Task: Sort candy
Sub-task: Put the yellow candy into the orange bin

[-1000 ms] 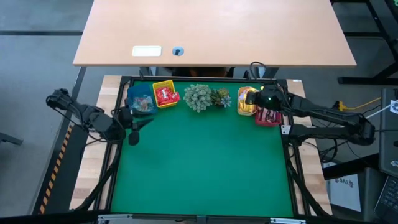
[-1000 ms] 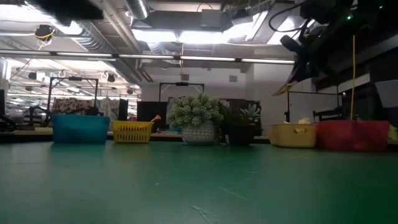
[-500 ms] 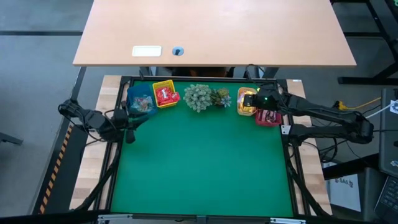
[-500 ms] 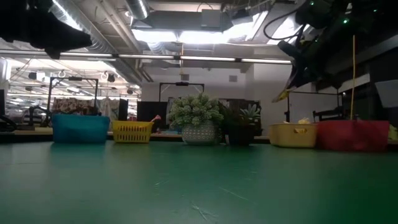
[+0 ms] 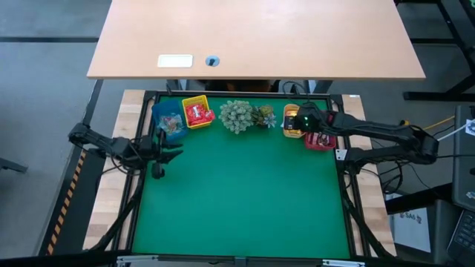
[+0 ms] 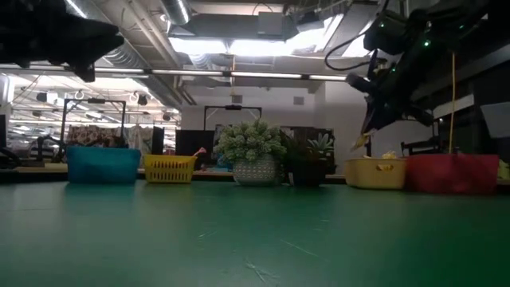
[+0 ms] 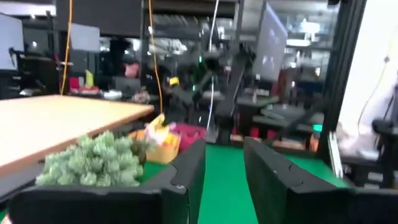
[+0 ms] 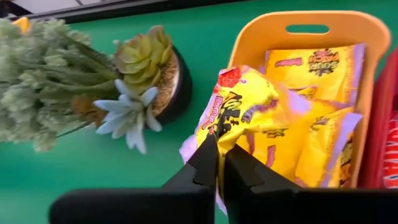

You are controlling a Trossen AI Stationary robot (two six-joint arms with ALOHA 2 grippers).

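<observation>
Right gripper [image 8: 219, 163] fingers pressed together, pinching yellow crinkly candy packet [image 8: 245, 109] above orange plastic bin [image 8: 311, 25] at table's far right.

Risk: thin corner pinch; packet may slip, land outside bin beside small potted succulent [image 8: 146, 68].

Left gripper [image 7: 222, 163] waits at left edge near blue bin [image 5: 167, 122], fingers apart, holding nothing.

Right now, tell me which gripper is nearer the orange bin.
Right. The right gripper hangs directly over the orange bin, pinching a yellow candy packet above it. The left gripper is far across the table, beside the blue bin.
</observation>
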